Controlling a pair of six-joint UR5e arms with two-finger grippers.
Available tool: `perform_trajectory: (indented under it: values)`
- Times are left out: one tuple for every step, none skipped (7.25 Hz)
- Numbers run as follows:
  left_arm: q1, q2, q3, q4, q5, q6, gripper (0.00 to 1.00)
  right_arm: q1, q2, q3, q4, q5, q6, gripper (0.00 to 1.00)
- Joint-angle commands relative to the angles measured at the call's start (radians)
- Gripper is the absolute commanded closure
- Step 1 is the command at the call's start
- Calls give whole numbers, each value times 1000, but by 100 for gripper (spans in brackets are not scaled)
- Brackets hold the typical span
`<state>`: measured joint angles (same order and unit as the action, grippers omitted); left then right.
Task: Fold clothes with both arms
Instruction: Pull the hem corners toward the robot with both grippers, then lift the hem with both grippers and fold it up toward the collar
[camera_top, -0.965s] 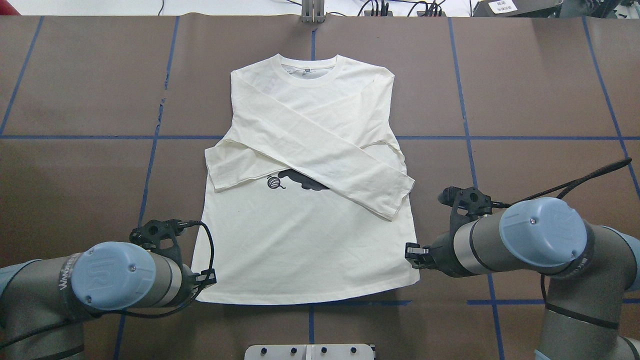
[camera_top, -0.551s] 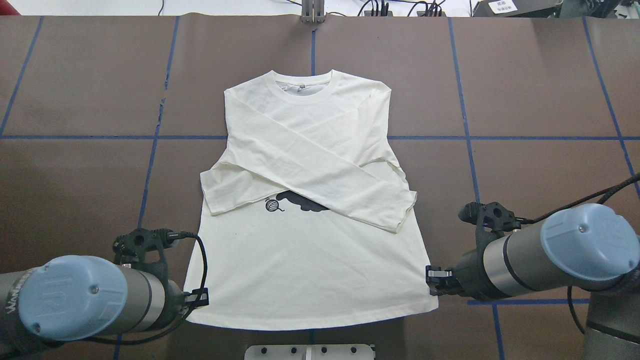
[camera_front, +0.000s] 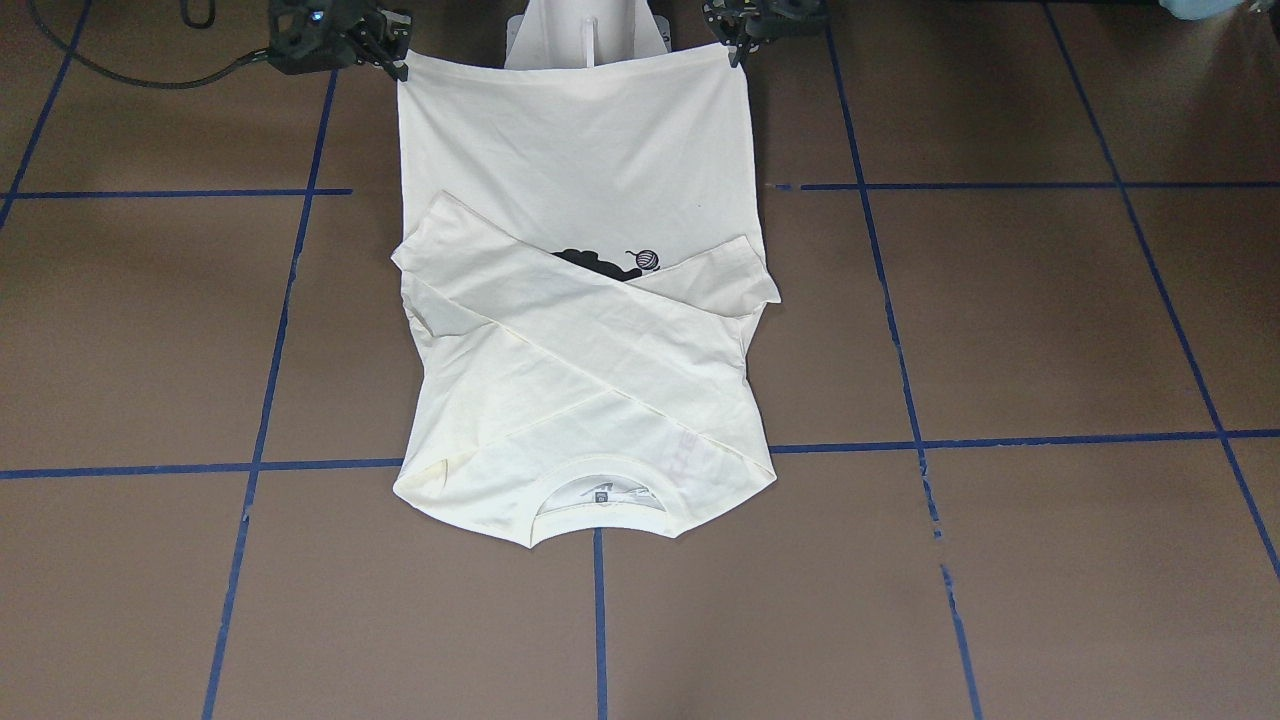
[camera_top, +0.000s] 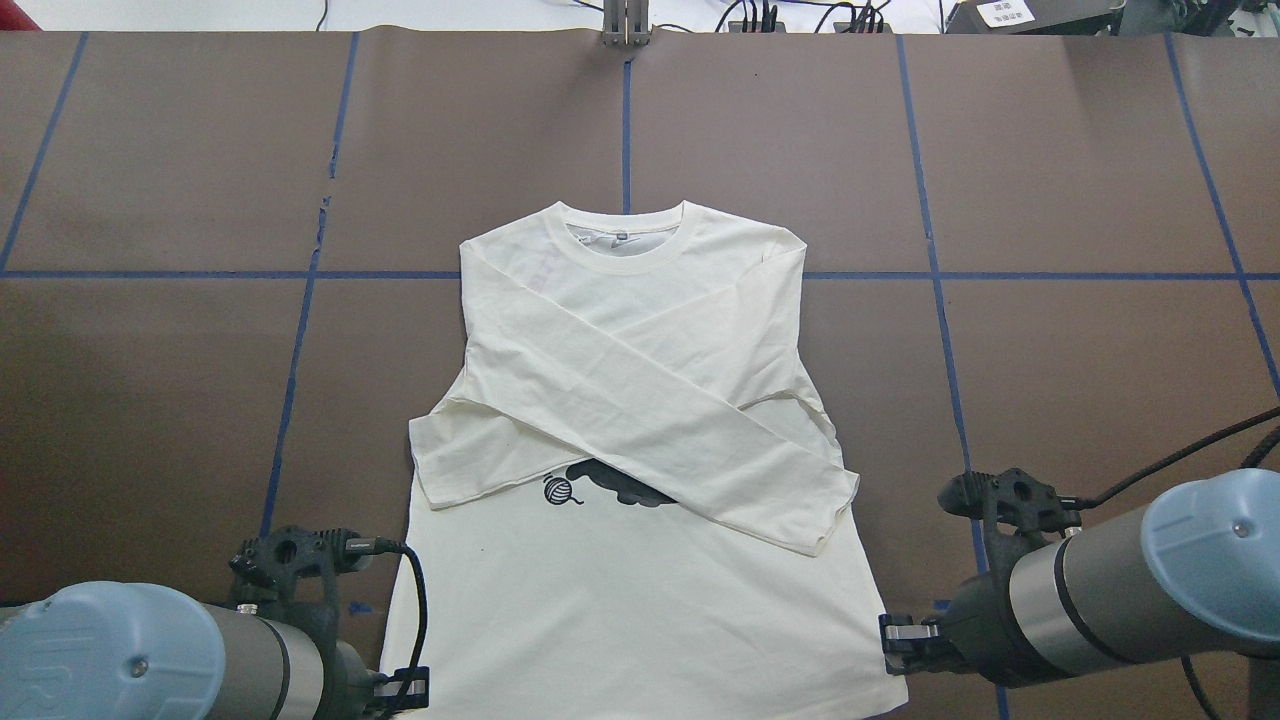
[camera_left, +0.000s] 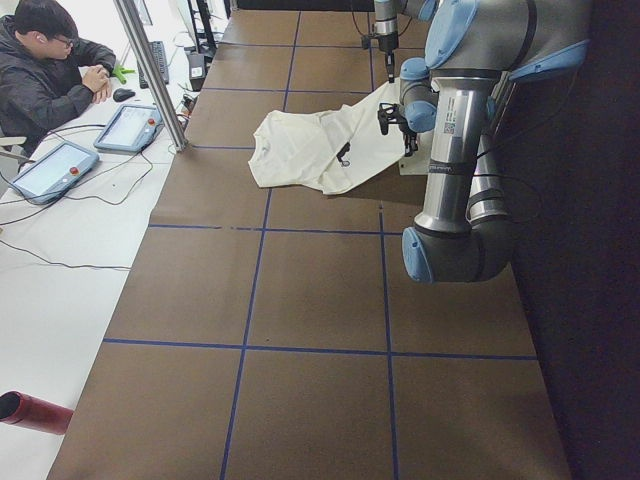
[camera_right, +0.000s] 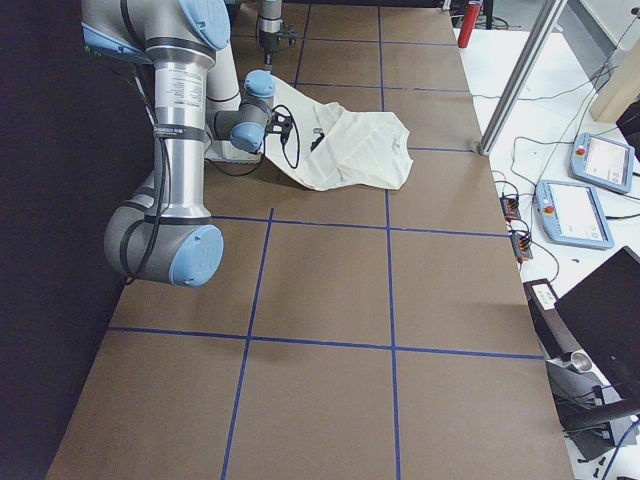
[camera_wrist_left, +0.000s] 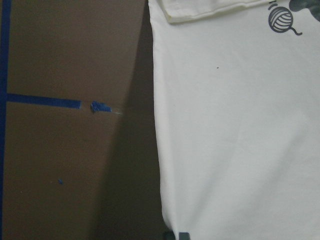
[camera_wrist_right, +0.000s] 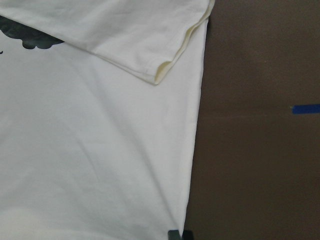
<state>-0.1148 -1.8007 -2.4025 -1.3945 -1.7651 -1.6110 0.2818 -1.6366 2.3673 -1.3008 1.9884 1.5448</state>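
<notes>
At the overhead frame's bottom edge, our left fingers (camera_top: 408, 688) and right fingers (camera_top: 897, 633) stay clamped on the hem corners of the T-shirt (camera_top: 640, 600). It lies lower on the brown surface (camera_top: 150, 400) than before, with its collar (camera_top: 625, 228) now about a third of the way down the frame.

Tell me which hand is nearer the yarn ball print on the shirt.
Left. The left hand holds the shirt by the hem corner on the side of the yarn ball; the right hand holds the opposite corner, farther away.
</notes>
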Motion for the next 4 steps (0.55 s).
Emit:
perform_trajectory:
  values:
    - [-87, -28, 13, -9, 9, 9, 100, 141, 94, -34, 0, -2, -27, 100]
    - [-156, -55, 34, -9, 9, 14, 100, 219, 172, -84, 0, -3, -90, 100]
    - [-219, -72, 67, -9, 9, 76, 100, 281, 211, -127, 0, -11, -183, 100]
    - [-294, -94, 97, -8, 7, 151, 100, 351, 248, -191, 0, -10, -280, 100]
